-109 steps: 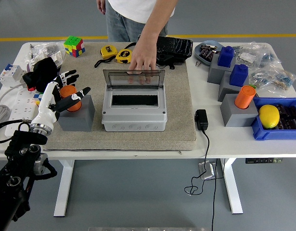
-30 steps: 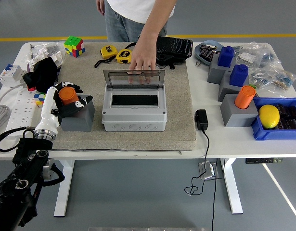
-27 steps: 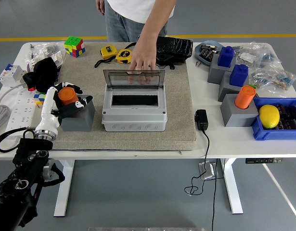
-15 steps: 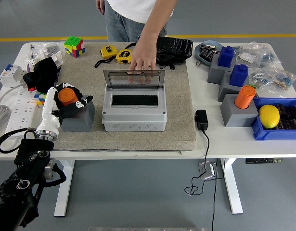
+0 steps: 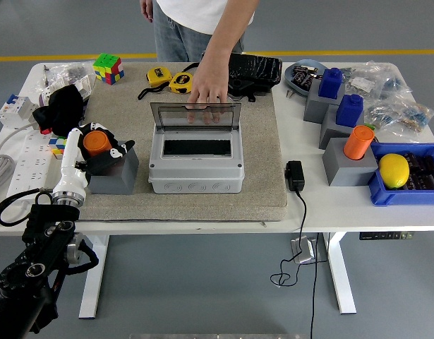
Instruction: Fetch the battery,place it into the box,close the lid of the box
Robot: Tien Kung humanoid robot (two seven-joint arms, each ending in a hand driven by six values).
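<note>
1. The orange battery (image 5: 96, 142) stands on a grey block (image 5: 113, 171), left of the box (image 5: 196, 167)
2. The left hand (image 5: 98, 150) is clamped around it
3. A person's hand (image 5: 209, 92) holds the box's open lid (image 5: 195, 115)

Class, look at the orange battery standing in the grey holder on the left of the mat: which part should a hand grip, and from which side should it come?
Grip the orange battery by its round sides, coming from the left. It stands upright with its upper part clear of the grey holder, so only that part is free. The left hand is already there, its fingers curled around it. Lifting straight up would probably free it.
</note>
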